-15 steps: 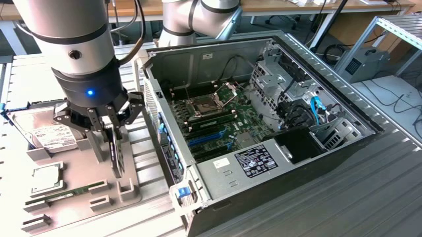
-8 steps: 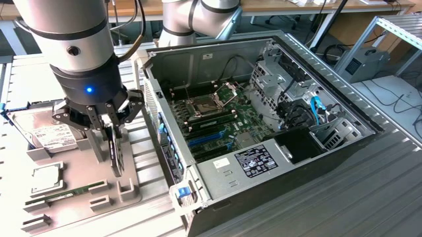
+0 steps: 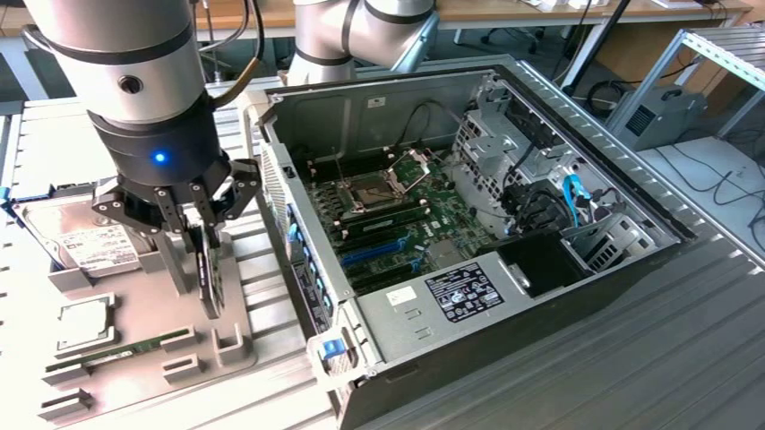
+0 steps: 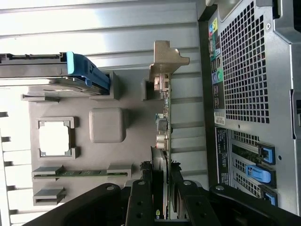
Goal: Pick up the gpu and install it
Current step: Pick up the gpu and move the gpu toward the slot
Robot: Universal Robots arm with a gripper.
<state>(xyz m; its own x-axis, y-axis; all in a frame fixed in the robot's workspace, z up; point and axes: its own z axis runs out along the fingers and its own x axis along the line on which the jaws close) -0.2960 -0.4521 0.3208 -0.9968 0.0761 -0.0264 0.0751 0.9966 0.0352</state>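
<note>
The gpu (image 3: 213, 288) is a slim dark card standing on edge over the grey holder tray (image 3: 138, 300), at the exterior view's left, beside the open computer case (image 3: 478, 224). My gripper (image 3: 197, 267) comes down on it from above, shut on the card's top edge. In the wrist view the gpu (image 4: 162, 123) runs edge-on away from my gripper (image 4: 161, 200), a finger on each side, and ends in its silver metal bracket (image 4: 164, 59) next to a tray block. I cannot tell whether the card's lower edge still touches the tray.
On the tray lie a hard drive (image 3: 81, 242), a square processor (image 3: 84, 318) and a narrow green memory stick (image 3: 120, 348). Inside the case the motherboard (image 3: 395, 215) shows blue slots (image 3: 373, 255). The case's perforated rear panel (image 4: 244, 70) stands close beside the card.
</note>
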